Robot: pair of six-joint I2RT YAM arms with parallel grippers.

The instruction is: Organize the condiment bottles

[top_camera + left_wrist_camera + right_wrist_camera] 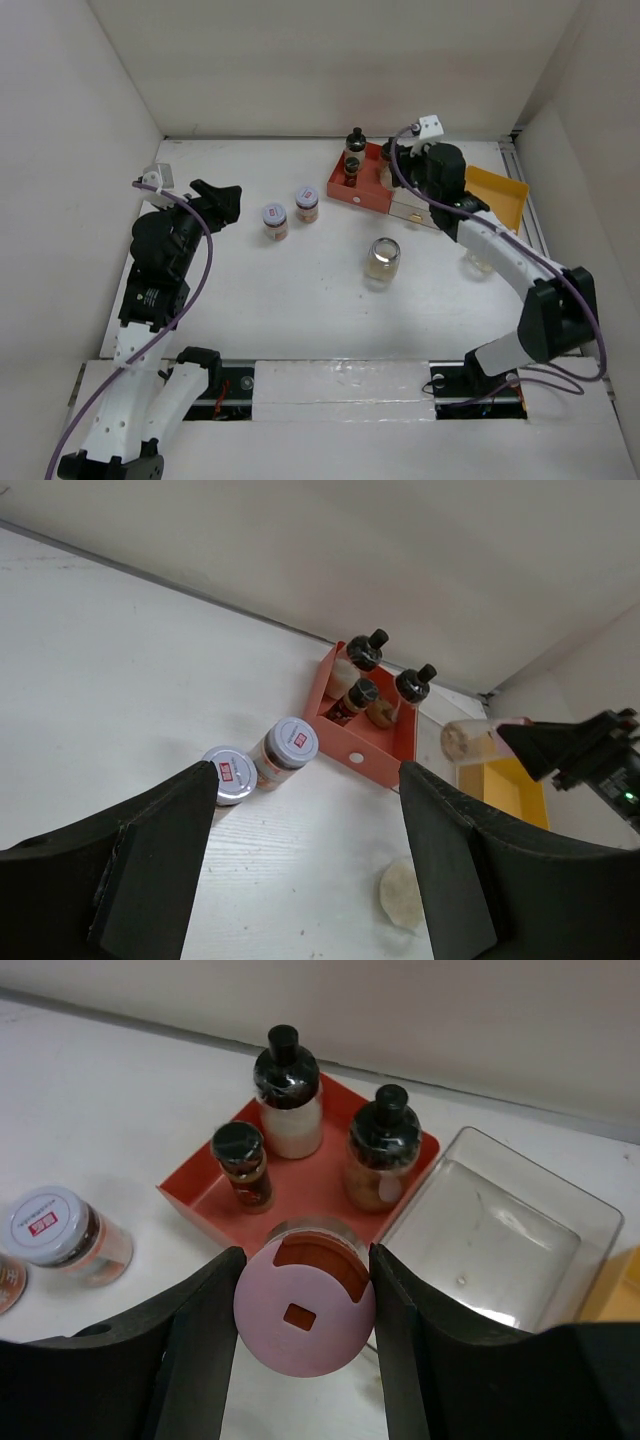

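Observation:
My right gripper is shut on a pink-capped bottle with brown contents, held just in front of the red tray and next to the clear tray. Three black-capped bottles stand upright in the red tray. Two pale-lilac-lidded jars stand left of the red tray and also show in the left wrist view. A wider clear jar stands mid-table. My left gripper is open and empty, at the left, apart from the jars.
A yellow tray lies right of the clear tray. Walls close in the table at the back and on both sides. A small clear thing lies partly hidden under my right arm.

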